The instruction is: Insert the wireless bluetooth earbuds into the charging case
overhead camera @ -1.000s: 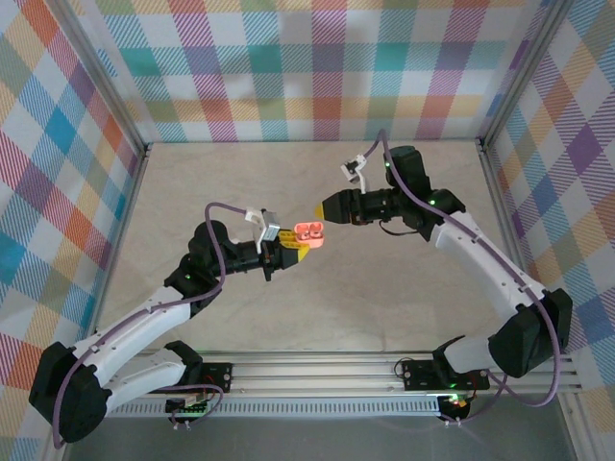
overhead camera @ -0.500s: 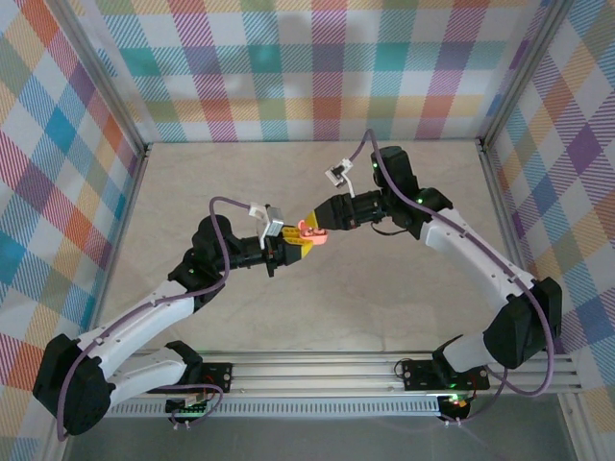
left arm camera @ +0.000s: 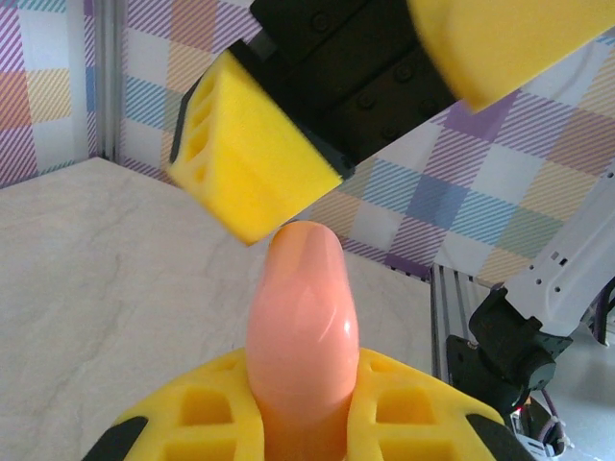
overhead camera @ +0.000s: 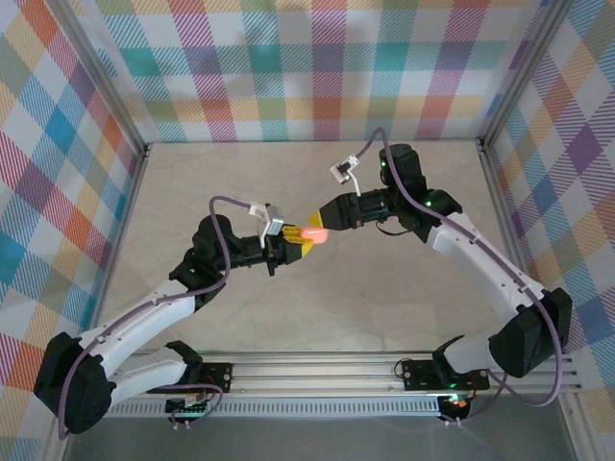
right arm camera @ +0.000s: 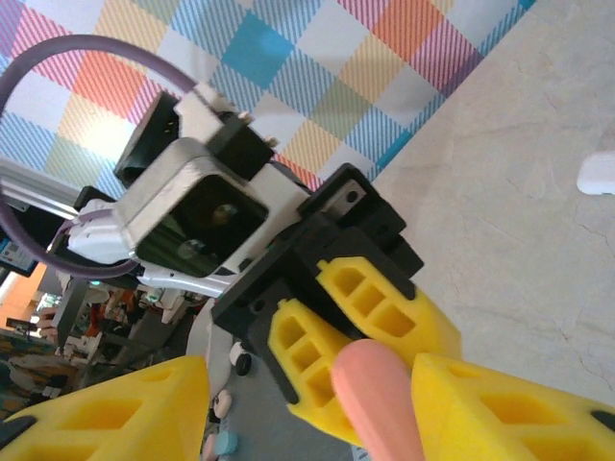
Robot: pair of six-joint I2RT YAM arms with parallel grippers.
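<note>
A pinkish-orange pebble-shaped charging case [overhead camera: 312, 233] is held above the table's middle. Its lid looks closed. My left gripper [overhead camera: 298, 247] is shut on its lower end, and in the left wrist view the case [left arm camera: 300, 327] stands up from between my yellow fingers [left arm camera: 413, 403]. My right gripper [overhead camera: 323, 224] meets it from the right. Its jaws stand open on either side of the case's free end [right arm camera: 380, 399], one finger [right arm camera: 509, 403] close beside it and the other [right arm camera: 106, 413] well apart. The earbuds are hidden.
A small white piece [right arm camera: 598, 173] lies on the beige tabletop [overhead camera: 384, 288] at the right wrist view's edge; what it is I cannot tell. Checked walls [overhead camera: 307, 77] enclose the table on three sides, and a metal rail [overhead camera: 327, 375] runs along the near edge.
A second ago the case lay open with its two wells facing up. Now it shows closed, the right gripper has come in over its end, and its jaws have narrowed.
</note>
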